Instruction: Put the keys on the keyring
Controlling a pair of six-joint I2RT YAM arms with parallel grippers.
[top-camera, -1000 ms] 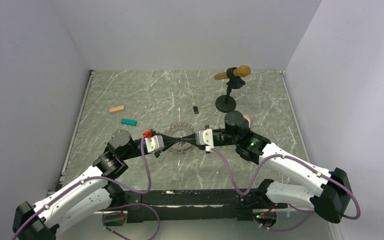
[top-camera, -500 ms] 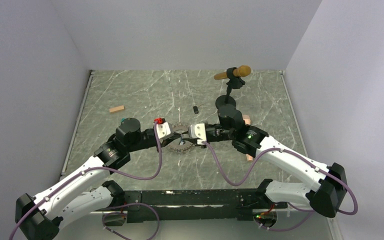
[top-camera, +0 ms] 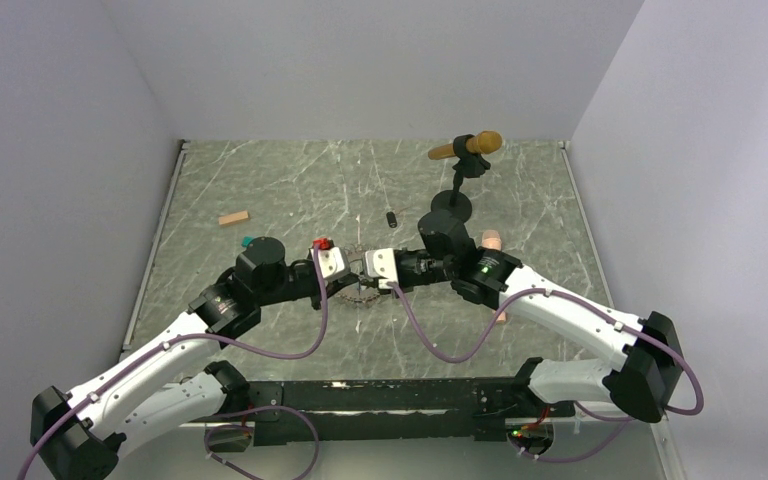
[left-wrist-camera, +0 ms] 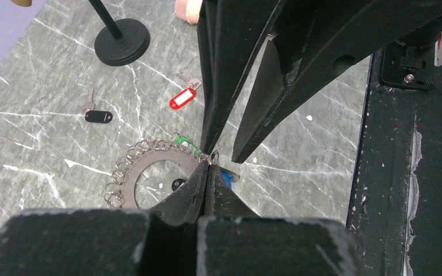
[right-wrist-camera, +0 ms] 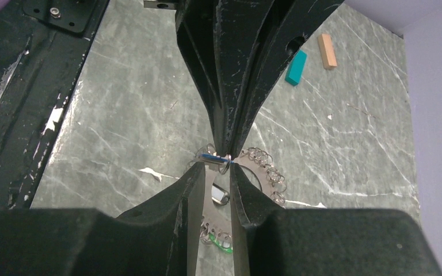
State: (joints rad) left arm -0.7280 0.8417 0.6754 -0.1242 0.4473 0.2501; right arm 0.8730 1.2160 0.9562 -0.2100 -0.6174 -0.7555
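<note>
Keyring of grey-brown metal links (left-wrist-camera: pixel 128 179) lies flat on the grey marbled counter (top-camera: pixel 290 190), near the middle. Both arms meet tip to tip well above its middle and hide that part. A green plastic tag (left-wrist-camera: pixel 184 142) sits at its right edge.

The left end effector (left-wrist-camera: pixel 209 164) is closed, pinching the small ring of the blue-tagged key (right-wrist-camera: pixel 212 156). The right end effector (right-wrist-camera: pixel 216 172) faces it with its fingers parted on either side of that key, gripping nothing.

A red-tagged key (left-wrist-camera: pixel 183 99) lies apart, between the keyring and the black round-based stand (left-wrist-camera: pixel 122 41). A small black oblong piece (left-wrist-camera: pixel 98 117) lies farther off. At the far left are a teal block (right-wrist-camera: pixel 295 67) and a tan wooden block (right-wrist-camera: pixel 326 50).
</note>
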